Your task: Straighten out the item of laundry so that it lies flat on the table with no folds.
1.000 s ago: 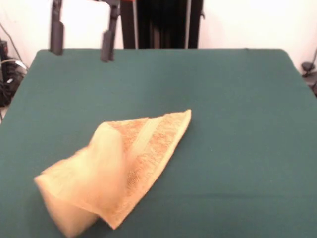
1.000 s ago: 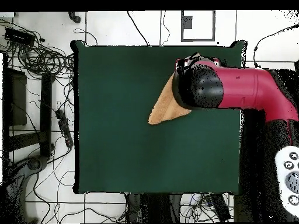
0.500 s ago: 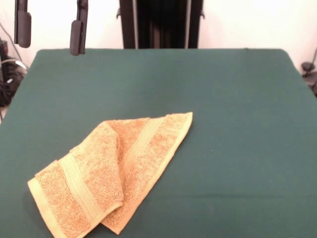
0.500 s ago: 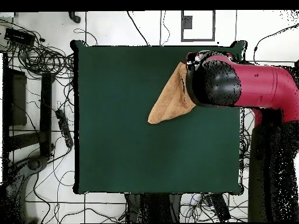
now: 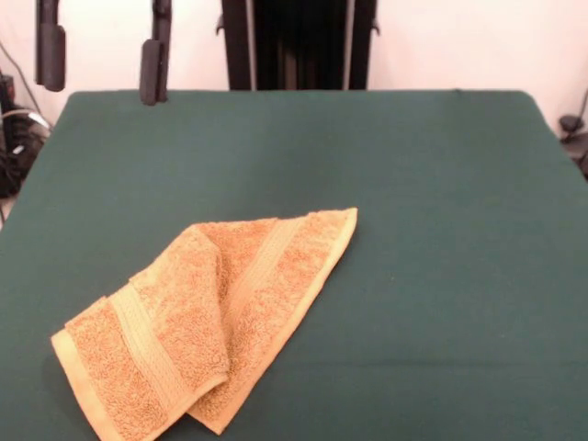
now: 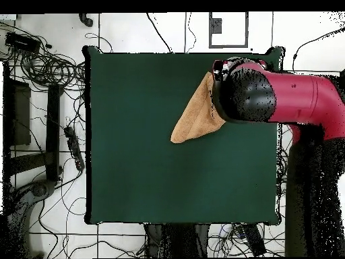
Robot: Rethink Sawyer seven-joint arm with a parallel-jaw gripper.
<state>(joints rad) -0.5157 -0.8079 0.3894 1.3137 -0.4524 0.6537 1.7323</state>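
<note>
My claw (image 5: pixel 103 55) hangs open and empty, its 2 fingers (image 5: pixel 152 72) spread, high over the table's (image 5: pixel 441 239) far-left corner in the front view. The towel (image 5: pixel 211 317) lies folded at about 5 o'clock from it, well apart, its long axis running 8 to 2 o'clock, 1 flap doubled over the lower-left end.

Nubby terry towel (image 5: pixel 211 312), matt felt table (image 5: pixel 413 230)
</note>
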